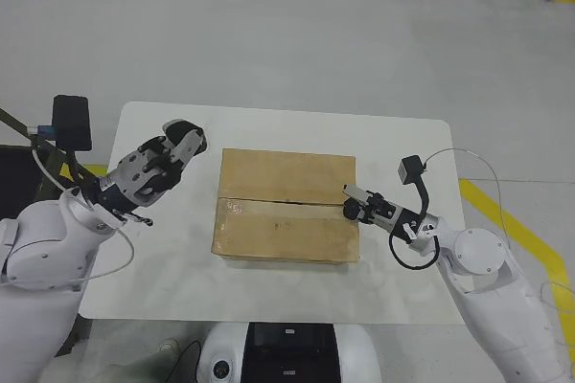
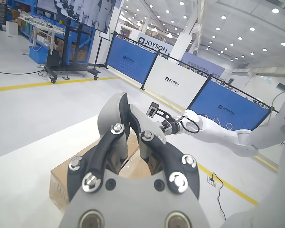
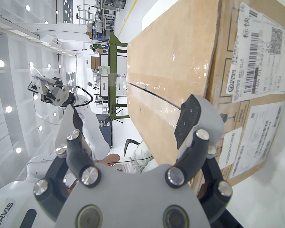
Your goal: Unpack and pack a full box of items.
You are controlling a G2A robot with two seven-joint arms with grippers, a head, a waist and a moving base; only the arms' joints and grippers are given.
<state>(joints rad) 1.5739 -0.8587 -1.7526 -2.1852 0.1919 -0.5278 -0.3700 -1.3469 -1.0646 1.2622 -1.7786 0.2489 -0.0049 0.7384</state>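
Note:
A closed brown cardboard box [image 1: 286, 204] lies in the middle of the white table [image 1: 163, 278], with clear tape along its top seam. My left gripper [image 1: 187, 142] hovers off the box's left end, above the table, its pads pressed together on the loose end of the clear tape. The box [image 2: 59, 181] lies beyond and below it. My right gripper [image 1: 353, 204] sits at the box's right end near the seam. Its fingers stand wide apart [image 3: 130, 122], and one pad [image 3: 188, 119] is level with the top edge of the box [image 3: 175, 48].
Shipping labels [image 3: 256, 72] cover the box's end facing my right gripper. The black camera on my left arm rises past the table's left corner. Bare table surface lies in front of the box and to its left.

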